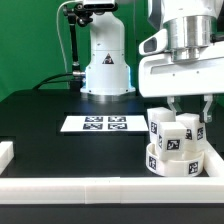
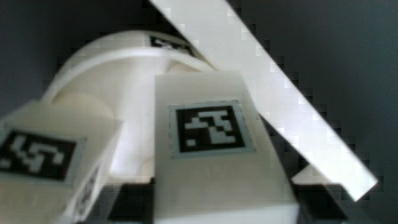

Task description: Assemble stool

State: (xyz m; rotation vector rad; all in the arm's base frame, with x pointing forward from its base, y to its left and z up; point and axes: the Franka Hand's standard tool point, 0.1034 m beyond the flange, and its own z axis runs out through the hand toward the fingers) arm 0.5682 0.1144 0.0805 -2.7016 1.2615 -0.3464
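- Table (image 1: 60, 150): black top, takes up most of the exterior view, green wall behind it.
- Arm (image 1: 185, 45): big white body coming down from the top on the exterior view's right. A second white robot base (image 1: 107, 62) sits at the far side, well apart from the action.
- Rails: a long white rail (image 1: 100, 188) runs along the near edge, and a short bit of rail (image 1: 5, 152) pokes in on the exterior view's left. The wrist view also shows a white rail (image 2: 267, 90) running diagonally beside the stool parts.
- Marker board (image 1: 104, 124): flat white sheet with tags, lying mid-table, near the far base and clear of everything else.
- Seat (image 1: 176, 162): the round white disc, tagged, sitting on the near right of the table just behind the long rail.
- Legs: white tagged blocks standing up on the seat. One leg (image 1: 161, 124) is on the disc's left part, another leg (image 1: 190, 128) just beside it on the right. In the wrist view a leg (image 2: 210, 135) fills the middle with its tag facing the camera, and a second tagged leg (image 2: 45, 150) sits next to it.
- Gripper (image 1: 190, 108): hanging right over the legs, fingers pointing down, jaws partly spread around the top of the right one. The pads are actually pinching it, not just sitting either side.
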